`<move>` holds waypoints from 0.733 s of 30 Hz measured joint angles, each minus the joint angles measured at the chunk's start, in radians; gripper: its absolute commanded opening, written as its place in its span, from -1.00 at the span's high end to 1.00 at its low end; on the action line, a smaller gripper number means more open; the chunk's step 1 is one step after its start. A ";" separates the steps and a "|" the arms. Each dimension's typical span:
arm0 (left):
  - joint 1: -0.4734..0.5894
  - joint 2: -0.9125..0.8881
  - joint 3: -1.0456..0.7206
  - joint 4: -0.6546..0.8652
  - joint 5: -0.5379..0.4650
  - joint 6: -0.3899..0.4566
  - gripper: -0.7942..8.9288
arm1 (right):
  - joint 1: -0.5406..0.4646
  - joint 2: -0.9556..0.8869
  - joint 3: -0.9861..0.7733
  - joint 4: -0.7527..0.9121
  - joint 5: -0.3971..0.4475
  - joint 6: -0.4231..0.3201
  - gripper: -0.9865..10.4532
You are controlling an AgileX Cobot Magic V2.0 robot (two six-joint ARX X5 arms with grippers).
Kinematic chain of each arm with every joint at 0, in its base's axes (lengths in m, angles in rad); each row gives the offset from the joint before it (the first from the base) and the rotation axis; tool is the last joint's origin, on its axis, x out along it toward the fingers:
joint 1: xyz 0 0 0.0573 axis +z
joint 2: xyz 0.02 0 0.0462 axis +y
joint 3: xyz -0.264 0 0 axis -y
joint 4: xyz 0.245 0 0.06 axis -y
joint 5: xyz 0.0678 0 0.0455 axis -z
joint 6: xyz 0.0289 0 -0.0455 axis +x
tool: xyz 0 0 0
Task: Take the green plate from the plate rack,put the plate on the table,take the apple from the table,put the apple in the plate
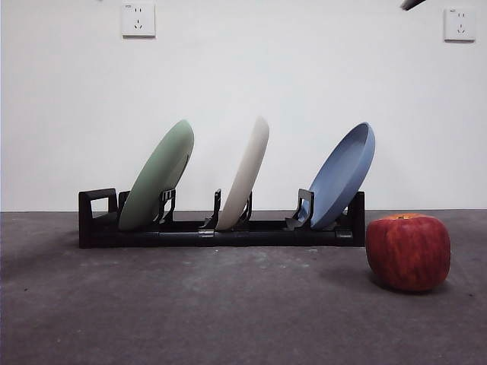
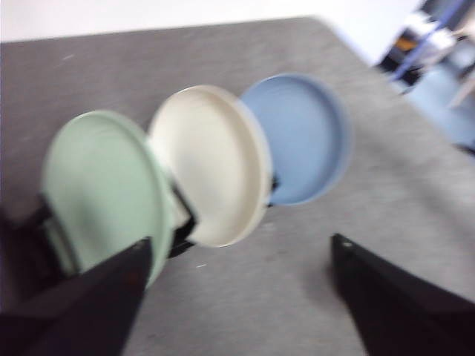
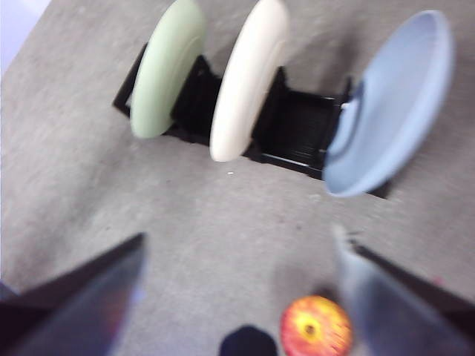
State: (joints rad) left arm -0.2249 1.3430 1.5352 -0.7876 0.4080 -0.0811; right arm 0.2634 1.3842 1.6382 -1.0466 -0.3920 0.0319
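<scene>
Two wall sockets [image 1: 138, 20], grey table [image 1: 190, 312]

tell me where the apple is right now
In the front view the apple sits on the table at the right, just in front of the plate rack's end that holds the blue plate.

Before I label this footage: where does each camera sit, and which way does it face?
Front view: low at table height, level toward the plate rack and apple; a dark arm tip shows top right.
Left wrist view: above, facing the green plate; left end effector open.
Right wrist view: above, facing the rack and apple; right end effector open.
All three share the green, cream-white and blue plates.
</scene>
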 measured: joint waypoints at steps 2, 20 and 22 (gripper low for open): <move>-0.016 0.053 0.031 -0.012 -0.060 0.004 -0.10 | 0.014 0.008 0.003 0.014 0.000 0.001 -0.22; -0.095 0.645 0.535 -0.207 -0.231 0.029 -0.07 | 0.030 0.019 0.005 0.047 0.045 -0.003 -0.22; -0.107 0.671 0.535 -0.207 -0.250 0.029 -0.07 | 0.030 0.019 0.005 0.047 0.045 -0.003 -0.22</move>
State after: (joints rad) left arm -0.3317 2.0144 2.0705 -0.9943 0.1581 -0.0517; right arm 0.2935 1.4033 1.6436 -0.9993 -0.3470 0.0292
